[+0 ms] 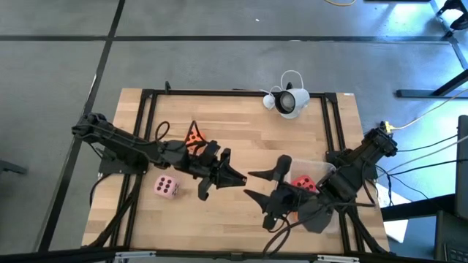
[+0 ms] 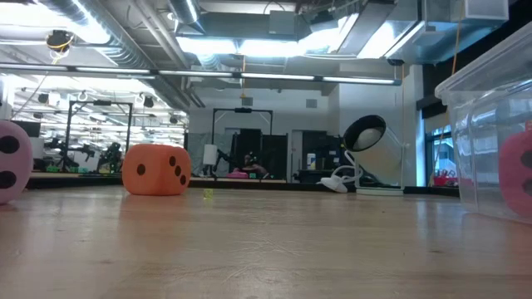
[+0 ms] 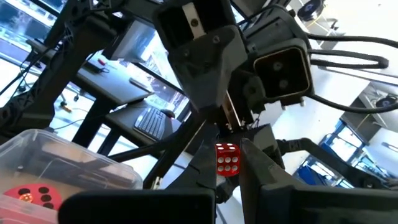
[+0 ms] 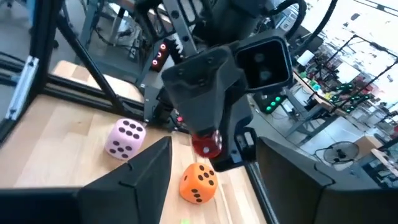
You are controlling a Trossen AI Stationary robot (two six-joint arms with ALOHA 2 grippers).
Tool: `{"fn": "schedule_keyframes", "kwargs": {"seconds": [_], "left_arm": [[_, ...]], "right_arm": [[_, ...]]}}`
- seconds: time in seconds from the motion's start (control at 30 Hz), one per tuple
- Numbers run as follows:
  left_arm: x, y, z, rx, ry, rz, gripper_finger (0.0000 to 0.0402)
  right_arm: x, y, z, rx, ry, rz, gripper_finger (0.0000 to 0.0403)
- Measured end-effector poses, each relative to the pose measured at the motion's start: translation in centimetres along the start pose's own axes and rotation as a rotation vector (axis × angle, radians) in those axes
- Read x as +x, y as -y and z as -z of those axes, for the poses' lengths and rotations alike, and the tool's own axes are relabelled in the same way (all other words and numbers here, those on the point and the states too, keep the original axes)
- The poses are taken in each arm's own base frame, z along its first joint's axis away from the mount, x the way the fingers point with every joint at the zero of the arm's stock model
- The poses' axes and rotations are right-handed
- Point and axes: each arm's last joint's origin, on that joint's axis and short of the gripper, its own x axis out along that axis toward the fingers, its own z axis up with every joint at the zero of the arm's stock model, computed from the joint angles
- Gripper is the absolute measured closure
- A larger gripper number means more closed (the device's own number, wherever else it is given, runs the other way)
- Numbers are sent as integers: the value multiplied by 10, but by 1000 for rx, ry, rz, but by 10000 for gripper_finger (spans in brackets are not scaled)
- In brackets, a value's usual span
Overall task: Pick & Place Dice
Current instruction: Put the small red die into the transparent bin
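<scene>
While the left pincer [image 1: 235,177] hangs above the pale wooden desk [image 1: 241,124], pressed together on a small red cube with white pips [image 3: 227,158], I have the right pincer [image 1: 252,184] facing it tip to tip, spread wide.

This looks to me like a hand-over. I would ease the right fingers squarely around the cube's free faces and close before the left lets go, since the cube is tiny and could drop. A soft red die with dark pips [image 1: 303,183] already lies in the clear plastic box [image 1: 329,169] just behind the right pincer. The soft orange die [image 1: 194,137] and pale pink die [image 1: 166,187] sit beside the left arm, clear of the path, as is the white round camera [image 1: 289,101].
</scene>
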Motion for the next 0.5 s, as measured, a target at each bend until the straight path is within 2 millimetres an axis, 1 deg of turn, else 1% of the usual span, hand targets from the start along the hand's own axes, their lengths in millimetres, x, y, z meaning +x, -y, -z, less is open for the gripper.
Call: {"fn": "schedule_keyframes", "kwargs": {"seconds": [0.1,0.5], "left_arm": [[0,-1,0,0,5,-6,391],[0,-2,-4,-12,32,-6,391]], "right_arm": [[3,1,0,-11,2,-34,179],[15,10,1,3,-8,-3,202]]}}
